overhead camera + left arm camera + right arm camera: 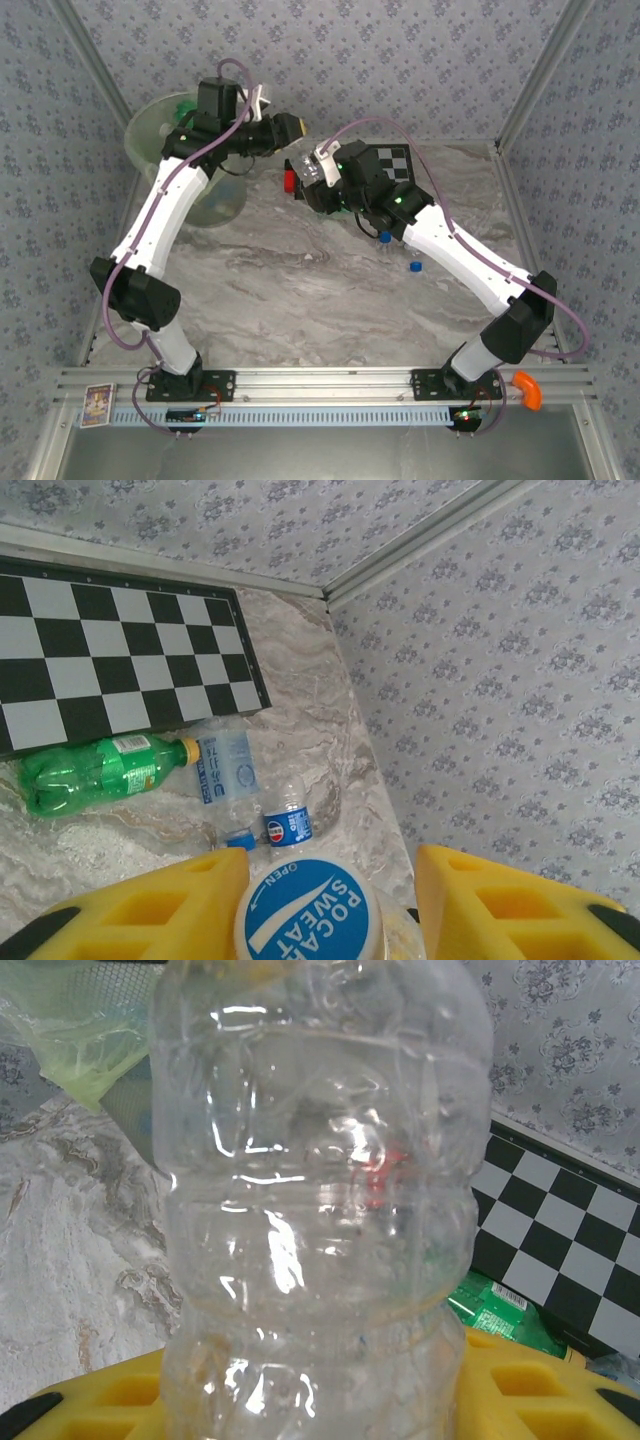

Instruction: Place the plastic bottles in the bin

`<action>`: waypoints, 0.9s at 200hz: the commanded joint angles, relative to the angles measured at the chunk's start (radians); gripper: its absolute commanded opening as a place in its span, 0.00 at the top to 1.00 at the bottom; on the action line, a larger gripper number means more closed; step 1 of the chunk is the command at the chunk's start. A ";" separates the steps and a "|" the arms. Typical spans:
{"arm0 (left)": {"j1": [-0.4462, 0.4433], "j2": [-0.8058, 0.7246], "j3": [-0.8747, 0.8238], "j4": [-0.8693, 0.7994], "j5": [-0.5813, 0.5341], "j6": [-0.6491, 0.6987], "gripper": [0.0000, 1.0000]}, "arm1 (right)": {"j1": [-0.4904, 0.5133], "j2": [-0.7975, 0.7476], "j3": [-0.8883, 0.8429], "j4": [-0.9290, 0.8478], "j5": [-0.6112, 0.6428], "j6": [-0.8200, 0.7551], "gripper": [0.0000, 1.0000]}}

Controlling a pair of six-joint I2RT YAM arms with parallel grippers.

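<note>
Right tool (320,1395) holds clear bottle (320,1160); left tool (330,890) straddles blue cap (310,915), grip unclear. Green bottle (95,772) and labelled bottle (225,765) lie beside checkerboard (110,650), not yet binned.

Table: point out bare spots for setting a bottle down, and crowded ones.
Bare: the middle of the table, between the left arm and right arm. Crowded: beside the checkerboard, where a green bottle and small clear bottles lie. The bin takes the far left corner.

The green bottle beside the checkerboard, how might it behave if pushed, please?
The green bottle lies on its side, so it would probably roll. It looks empty, hence likely light and squashable.
</note>
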 commanded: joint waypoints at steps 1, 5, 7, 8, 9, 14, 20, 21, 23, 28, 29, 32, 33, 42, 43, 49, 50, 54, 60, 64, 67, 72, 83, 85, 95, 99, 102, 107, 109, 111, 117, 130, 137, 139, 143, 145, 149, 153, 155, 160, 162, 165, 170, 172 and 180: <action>-0.006 0.018 0.037 -0.031 -0.034 0.041 0.57 | 0.006 -0.030 0.005 0.024 0.004 0.000 0.51; -0.005 0.016 0.036 -0.031 -0.032 0.040 0.58 | 0.006 -0.030 0.005 0.023 0.004 0.000 0.51; -0.005 0.016 0.036 -0.031 -0.031 0.037 0.58 | 0.006 -0.029 0.005 0.023 0.004 0.000 0.51; -0.005 0.016 0.035 -0.032 -0.030 0.037 0.58 | 0.007 -0.028 0.005 0.023 0.005 0.000 0.51; -0.005 0.016 0.035 -0.032 -0.030 0.036 0.58 | 0.006 -0.028 0.005 0.023 0.005 0.000 0.51; -0.005 0.013 0.033 -0.026 -0.029 0.033 0.59 | 0.006 -0.028 0.004 0.022 0.004 0.001 0.51; -0.005 0.012 0.033 -0.019 -0.026 0.032 0.63 | 0.007 -0.029 0.003 0.020 0.003 0.000 0.51; -0.005 0.011 0.033 -0.018 -0.026 0.032 0.63 | 0.006 -0.029 0.002 0.020 0.003 0.000 0.51; -0.006 0.011 0.034 -0.017 -0.026 0.030 0.64 | 0.006 -0.028 0.003 0.022 0.003 0.000 0.51; -0.006 0.011 0.035 -0.014 -0.026 0.029 0.67 | 0.007 -0.028 0.003 0.023 0.001 0.001 0.51; -0.006 0.011 0.036 -0.013 -0.026 0.029 0.68 | 0.006 -0.027 0.003 0.022 0.001 0.001 0.51; -0.006 0.011 0.037 -0.013 -0.027 0.027 0.69 | 0.005 -0.027 0.002 0.023 -0.001 0.001 0.51; -0.006 0.011 0.037 -0.013 -0.027 0.027 0.69 | 0.006 -0.027 0.003 0.023 -0.002 0.001 0.51; -0.006 0.012 0.042 -0.011 -0.027 0.027 0.73 | 0.006 -0.027 0.004 0.024 -0.002 0.002 0.51; -0.006 0.012 0.042 -0.011 -0.027 0.026 0.73 | 0.007 -0.026 0.004 0.024 -0.003 0.002 0.51; -0.005 0.013 0.044 -0.009 -0.026 0.025 0.75 | 0.007 -0.025 0.002 0.024 -0.002 0.003 0.51; -0.005 0.013 0.044 -0.009 -0.026 0.024 0.76 | 0.007 -0.025 0.002 0.023 -0.002 0.003 0.51; -0.006 0.012 0.045 -0.007 -0.025 0.024 0.77 | 0.007 -0.026 0.002 0.024 -0.002 0.003 0.51; -0.006 0.013 0.047 -0.007 -0.024 0.022 0.78 | 0.007 -0.025 0.002 0.024 -0.002 0.004 0.51; -0.005 0.012 0.050 -0.008 -0.024 0.023 0.79 | 0.007 -0.023 0.001 0.024 -0.002 0.004 0.49; -0.005 0.013 0.052 -0.011 -0.025 0.024 0.79 | 0.007 -0.024 0.001 0.023 -0.002 0.003 0.47; -0.005 0.013 0.057 -0.013 -0.026 0.024 0.80 | 0.007 -0.025 0.001 0.023 0.001 0.004 0.42; -0.003 0.013 0.069 -0.025 -0.030 0.030 0.83 | 0.007 -0.028 0.000 0.022 0.013 0.010 0.25; -0.002 0.012 0.072 -0.028 -0.032 0.030 0.83 | 0.007 -0.029 -0.001 0.022 0.017 0.011 0.21; 0.004 0.014 0.094 -0.031 -0.038 0.037 0.83 | 0.005 -0.037 -0.008 0.024 0.026 0.020 0.10; 0.009 0.013 0.099 -0.060 -0.041 0.038 0.83 | 0.005 -0.041 -0.012 0.026 0.026 0.024 0.07; 0.013 0.012 0.106 -0.066 -0.043 0.040 0.83 | 0.004 -0.045 -0.016 0.027 0.025 0.026 0.01; 0.020 0.012 0.115 -0.074 -0.045 0.038 0.83 | 0.001 -0.052 -0.021 0.033 0.028 0.026 0.00; 0.024 0.011 0.118 -0.077 -0.046 0.038 0.83 | 0.002 -0.055 -0.027 0.037 0.029 0.026 0.00; 0.027 0.010 0.121 -0.078 -0.046 0.037 0.83 | 0.000 -0.058 -0.030 0.040 0.032 0.026 0.00; 0.041 0.008 0.131 -0.084 -0.046 0.033 0.84 | -0.001 -0.064 -0.037 0.048 0.037 0.026 0.00; 0.074 -0.002 0.147 -0.090 -0.049 0.023 0.84 | -0.006 -0.082 -0.056 0.064 0.051 0.027 0.00; 0.091 -0.008 0.156 -0.099 -0.054 0.024 0.83 | -0.010 -0.093 -0.067 0.071 0.058 0.029 0.00; 0.096 -0.010 0.159 -0.103 -0.056 0.026 0.83 | -0.010 -0.095 -0.069 0.074 0.058 0.030 0.00; 0.107 -0.014 0.170 -0.115 -0.068 0.029 0.83 | -0.012 -0.104 -0.076 0.077 0.061 0.030 0.00; 0.114 -0.015 0.174 -0.122 -0.074 0.033 0.83 | -0.014 -0.107 -0.078 0.081 0.062 0.032 0.00; 0.125 -0.018 0.185 -0.134 -0.084 0.037 0.83 | -0.017 -0.113 -0.087 0.087 0.065 0.034 0.00; 0.137 -0.022 0.196 -0.146 -0.093 0.043 0.83 | -0.018 -0.119 -0.096 0.092 0.067 0.034 0.00; 0.145 -0.023 0.201 -0.151 -0.097 0.048 0.83 | -0.018 -0.122 -0.100 0.097 0.068 0.036 0.00; 0.163 -0.026 0.215 -0.169 -0.107 0.058 0.83 | -0.022 -0.129 -0.110 0.105 0.070 0.038 0.00; 0.167 -0.027 0.220 -0.177 -0.114 0.060 0.83 | -0.023 -0.132 -0.114 0.108 0.071 0.039 0.00; 0.180 -0.029 0.231 -0.190 -0.126 0.064 0.83 | -0.025 -0.137 -0.121 0.116 0.073 0.041 0.00; 0.199 -0.033 0.247 -0.207 -0.145 0.069 0.84 | -0.026 -0.146 -0.134 0.127 0.076 0.043 0.00; 0.206 -0.033 0.252 -0.214 -0.150 0.071 0.85 | -0.027 -0.149 -0.139 0.131 0.078 0.044 0.00; 0.236 -0.041 0.274 -0.234 -0.177 0.075 0.86 | -0.031 -0.160 -0.156 0.148 0.085 0.049 0.00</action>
